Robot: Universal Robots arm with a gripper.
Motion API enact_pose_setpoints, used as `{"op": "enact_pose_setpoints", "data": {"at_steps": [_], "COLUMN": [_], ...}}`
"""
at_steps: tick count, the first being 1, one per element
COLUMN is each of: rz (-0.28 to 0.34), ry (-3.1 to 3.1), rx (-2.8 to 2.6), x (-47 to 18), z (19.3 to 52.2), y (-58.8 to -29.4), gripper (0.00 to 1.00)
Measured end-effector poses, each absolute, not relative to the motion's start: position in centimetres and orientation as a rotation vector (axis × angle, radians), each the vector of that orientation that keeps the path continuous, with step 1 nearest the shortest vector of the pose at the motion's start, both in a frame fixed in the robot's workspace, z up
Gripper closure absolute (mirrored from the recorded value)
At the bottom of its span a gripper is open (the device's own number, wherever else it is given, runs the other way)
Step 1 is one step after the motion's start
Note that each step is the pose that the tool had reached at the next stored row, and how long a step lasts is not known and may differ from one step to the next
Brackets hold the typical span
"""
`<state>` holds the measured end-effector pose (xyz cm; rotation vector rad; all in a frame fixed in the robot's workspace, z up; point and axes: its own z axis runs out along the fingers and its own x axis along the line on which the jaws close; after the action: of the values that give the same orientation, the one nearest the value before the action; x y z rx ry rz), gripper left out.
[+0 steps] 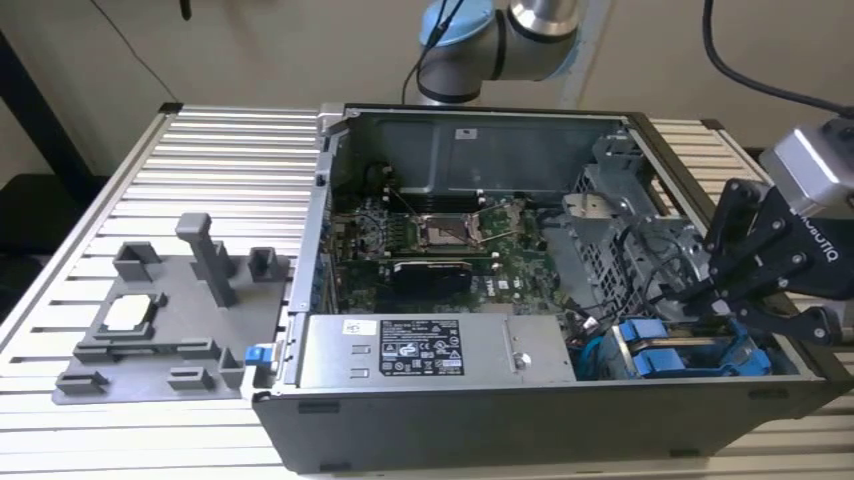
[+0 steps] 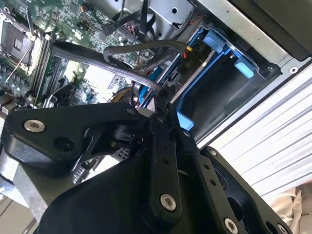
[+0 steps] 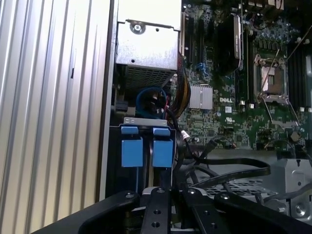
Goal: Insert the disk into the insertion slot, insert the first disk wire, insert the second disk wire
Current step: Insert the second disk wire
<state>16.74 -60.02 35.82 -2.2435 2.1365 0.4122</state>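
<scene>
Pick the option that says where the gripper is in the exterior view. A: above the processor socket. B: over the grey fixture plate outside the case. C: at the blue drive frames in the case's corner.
C: in the exterior view the gripper reaches down by the blue drive frames at the case's corner on the exterior view's right.

A white label [image 1: 422, 357] dense with black print and symbols is seen on the power supply [image 1: 534, 350], too small to be read; a small white sticker [image 1: 466, 132] is carried by the case wall [image 1: 534, 150]; white lettering [image 1: 815, 231] is borne by the gripper [image 1: 711, 300]; white marking [image 3: 225, 100] is printed on the motherboard [image 3: 219, 122] in the first wrist view.
</scene>
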Motion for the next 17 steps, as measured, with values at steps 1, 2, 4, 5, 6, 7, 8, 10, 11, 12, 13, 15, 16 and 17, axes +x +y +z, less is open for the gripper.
{"op": "enact_pose_setpoints", "data": {"at_steps": [1,2,4,5,6,7,8,10,11,12,13,15,16,17], "rz": [0.411,0.411,0.411,0.411,0.411,0.411,0.412,0.413,0.413,0.413,0.414,0.414,0.414,0.414], "ry": [2.136,2.135,2.135,2.136,2.138,2.139,2.140,2.143,2.145,2.147,2.149,2.152,2.154,2.156], "rx": [-2.243,-2.242,-2.241,-2.239,-2.238,-2.236,-2.234,-2.229,-2.227,-2.224,-2.221,-2.217,-2.214,-2.212], "x": [16.74,16.74,16.74,16.74,16.74,16.74,16.74,16.74,16.74,16.75,16.75,16.75,16.76,16.76], "z": [35.76,35.70,35.57,35.50,35.43,35.37,35.31,35.22,35.18,35.13,35.08,34.97,34.91,34.84], "y": [-60.02,-60.02,-60.02,-60.02,-60.02,-60.02,-60.02,-60.02,-60.02,-60.02,-60.02,-60.02,-60.02,-60.02], "gripper": [0.84,0.84,0.84,0.84,0.84,0.84,0.84,0.84,0.84,0.84,0.84,0.84,0.84,0.84]}}
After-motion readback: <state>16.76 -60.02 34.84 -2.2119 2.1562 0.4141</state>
